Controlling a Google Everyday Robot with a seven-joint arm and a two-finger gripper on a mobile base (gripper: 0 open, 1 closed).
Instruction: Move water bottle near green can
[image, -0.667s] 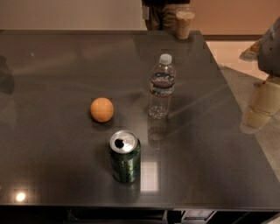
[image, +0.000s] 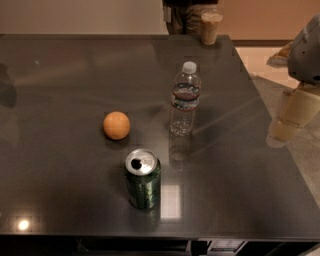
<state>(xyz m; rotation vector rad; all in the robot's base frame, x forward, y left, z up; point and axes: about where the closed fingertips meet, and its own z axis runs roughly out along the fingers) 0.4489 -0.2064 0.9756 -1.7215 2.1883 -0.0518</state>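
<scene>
Hovering beyond table (image: 60, 200) edge: gripper (image: 290, 120), touching nothing, fully open | water bottle (image: 184, 100) upright, apart from green can (image: 143, 180).

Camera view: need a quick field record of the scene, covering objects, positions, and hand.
water bottle: upright, mid-table, cap on
green can: upright, near front edge, front-left of bottle, not touching it
orange: left of bottle, behind can
cup: far edge, tan contents
hand: at right, past the table's side edge, apart from bottle
table: dark, glossy
task status: bottle not yet moved beside can
</scene>
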